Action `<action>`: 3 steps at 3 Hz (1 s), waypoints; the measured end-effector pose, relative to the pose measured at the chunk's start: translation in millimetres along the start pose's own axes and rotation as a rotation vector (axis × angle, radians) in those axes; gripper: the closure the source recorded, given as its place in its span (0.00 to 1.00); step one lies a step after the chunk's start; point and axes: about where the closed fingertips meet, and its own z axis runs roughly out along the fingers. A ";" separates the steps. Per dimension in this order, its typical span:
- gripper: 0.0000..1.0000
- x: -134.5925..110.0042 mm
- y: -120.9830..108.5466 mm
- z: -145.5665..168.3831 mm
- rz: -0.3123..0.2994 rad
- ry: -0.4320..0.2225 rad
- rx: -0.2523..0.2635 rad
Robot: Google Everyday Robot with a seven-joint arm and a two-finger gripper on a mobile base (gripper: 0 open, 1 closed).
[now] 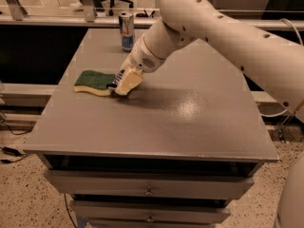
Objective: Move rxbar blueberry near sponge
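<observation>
On the table (190, 122), the sponge (94, 81) lies at 9 o'clock from centre. The gripper (122, 85) and snack bar (116, 79) sit just at its 3 o'clock. A can (126, 31) stands well behind, at 1 o'clock.

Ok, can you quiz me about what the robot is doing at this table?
1. True or false: the drink can stands upright near the far edge of the table.
2. Where is the hand? A) over the drink can, B) low, right beside the sponge, C) down by the drawers.
3. What dark blue thing has the hand just let go of?

Key: 1 true; 2 B; 3 the rxbar blueberry.
</observation>
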 end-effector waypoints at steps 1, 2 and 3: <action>0.00 -0.4 0.6 0.7 -0.003 -0.004 -0.003; 0.00 3.5 -0.5 -15.0 -0.005 -0.012 0.015; 0.00 25.7 -7.4 -50.6 0.021 -0.074 0.040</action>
